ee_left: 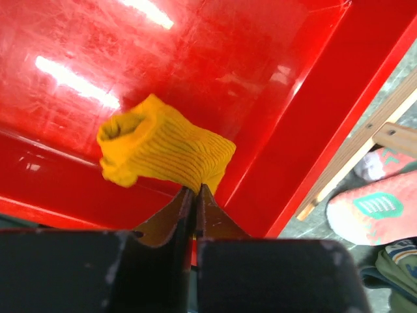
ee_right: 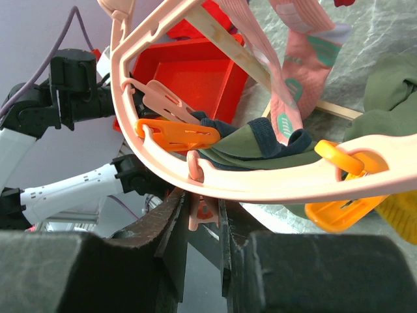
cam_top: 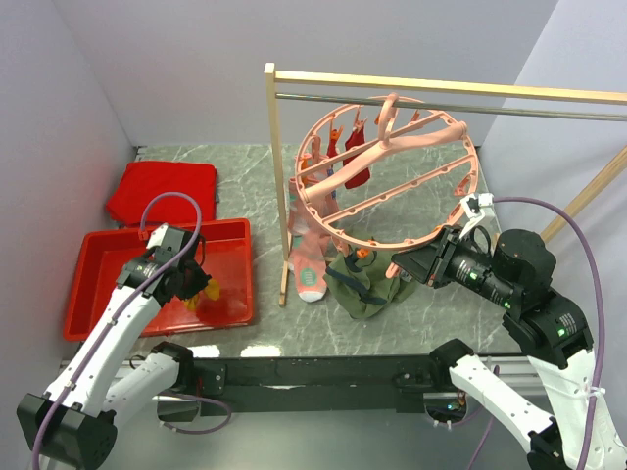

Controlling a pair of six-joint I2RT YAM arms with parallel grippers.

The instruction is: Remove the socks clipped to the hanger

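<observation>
Left claw (ee_left: 193,195) pinches ribbed mustard sock (ee_left: 163,153) over red tray (ee_left: 65,52) | right claw (ee_right: 203,207) nips clip (ee_right: 206,214) on salmon hanger (ee_right: 273,186)

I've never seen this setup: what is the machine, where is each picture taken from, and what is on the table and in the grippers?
Two robot arms stand at the table's near edge. The wide picture comes from a camera above and behind them; the two close-ups come from cameras on their wrists. A round pink hanger hangs from a wooden rack, with a red sock, pink sock and olive green sock clipped on. The left gripper, shut, holds a yellow sock over the red tray. The right gripper is closed on a pink clip under the hanger's ring.
</observation>
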